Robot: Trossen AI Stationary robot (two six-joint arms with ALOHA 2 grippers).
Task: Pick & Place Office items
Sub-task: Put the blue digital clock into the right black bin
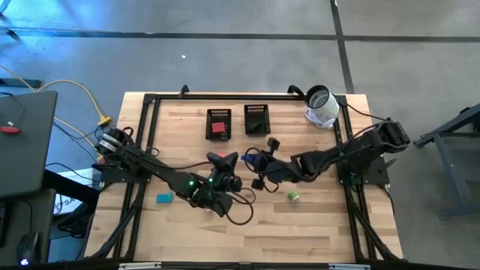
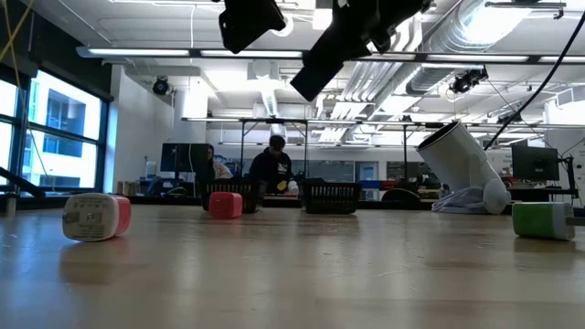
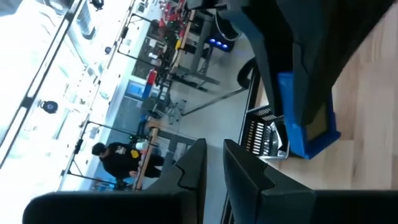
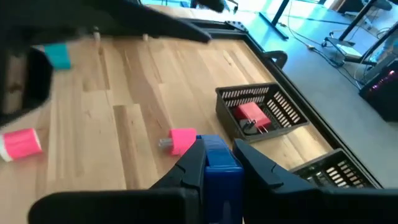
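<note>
My right gripper hovers over the table's middle, shut on a blue block. My left gripper is raised just left of it, its fingers a narrow gap apart and empty; the left wrist view shows the blue block ahead. On the wood lie a teal piece, a green piece, a pink piece and a pink-and-white piece. A red piece sits in the left mesh tray. My right gripper pinches the blue block between its two fingers, one on each side face. The fingers come from the table's right, slanting down. The block is lifted clear of the table.
A second mesh tray stands right of the first at the far side. A white cylinder lies tilted at the far right corner. A cable loops near my left arm. People sit in the room beyond the table.
</note>
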